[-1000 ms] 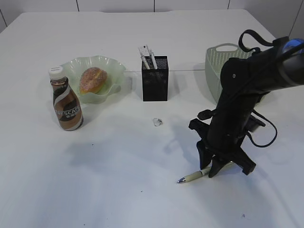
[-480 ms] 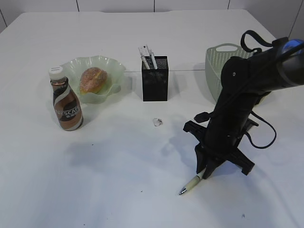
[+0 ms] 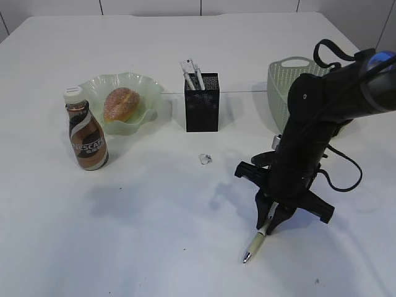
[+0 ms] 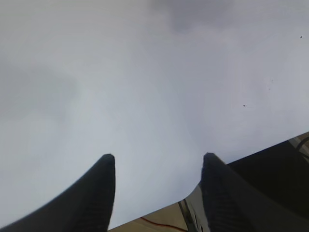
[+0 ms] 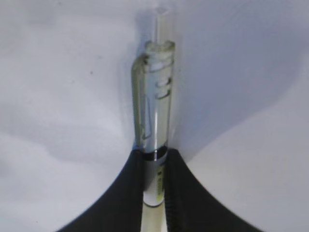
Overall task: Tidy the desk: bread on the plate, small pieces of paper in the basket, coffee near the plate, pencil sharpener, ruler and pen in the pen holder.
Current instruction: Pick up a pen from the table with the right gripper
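White desk [image 3: 154,235] spreads wide; right gripper [image 3: 270,218] has just clamped on the pen [image 3: 255,244], swinging its tip round, well front-right of the pen holder [image 3: 202,103], ready for lifting.

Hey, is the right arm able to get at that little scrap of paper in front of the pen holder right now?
Probably not yet. The right gripper is shut on the pen, so it has no free jaws. The paper scrap itself lies in the open on the desk.
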Available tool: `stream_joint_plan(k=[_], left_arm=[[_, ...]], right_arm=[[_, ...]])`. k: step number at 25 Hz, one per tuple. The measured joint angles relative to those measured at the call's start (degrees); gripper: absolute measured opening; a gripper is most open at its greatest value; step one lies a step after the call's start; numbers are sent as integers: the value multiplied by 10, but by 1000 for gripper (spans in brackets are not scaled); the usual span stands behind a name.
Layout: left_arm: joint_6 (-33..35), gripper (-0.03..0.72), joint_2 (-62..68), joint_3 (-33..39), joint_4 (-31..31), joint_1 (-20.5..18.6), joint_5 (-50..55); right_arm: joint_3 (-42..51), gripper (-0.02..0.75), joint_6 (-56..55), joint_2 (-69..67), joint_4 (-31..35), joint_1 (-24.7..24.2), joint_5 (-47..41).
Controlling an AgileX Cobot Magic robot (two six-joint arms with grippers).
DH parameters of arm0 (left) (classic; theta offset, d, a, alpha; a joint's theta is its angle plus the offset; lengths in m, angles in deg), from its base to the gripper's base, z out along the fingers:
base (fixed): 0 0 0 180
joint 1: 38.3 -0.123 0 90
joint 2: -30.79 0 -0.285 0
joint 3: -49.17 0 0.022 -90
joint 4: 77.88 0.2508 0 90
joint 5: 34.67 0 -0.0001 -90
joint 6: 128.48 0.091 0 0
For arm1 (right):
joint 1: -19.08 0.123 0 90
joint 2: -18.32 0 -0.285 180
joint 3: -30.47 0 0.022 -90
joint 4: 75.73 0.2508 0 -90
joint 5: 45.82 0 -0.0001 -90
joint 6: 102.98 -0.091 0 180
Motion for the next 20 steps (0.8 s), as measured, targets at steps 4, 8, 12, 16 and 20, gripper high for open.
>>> stream_joint_plan(k=[4, 8, 12, 16, 20], left_arm=[[0, 401, 0, 0, 0, 0, 0], [0, 401, 0, 0, 0, 0, 0], [0, 401, 0, 0, 0, 0, 0], [0, 401, 0, 0, 0, 0, 0], [0, 401, 0, 0, 0, 0, 0]], right_arm=[[0, 89, 66, 0, 0, 0, -7], [-7, 89, 127, -2, -4, 0, -26], [-30, 89, 162, -13, -31, 0, -66], [-52, 89, 183, -18, -53, 0, -93], [-117, 89, 211, -21, -110, 9, -152]])
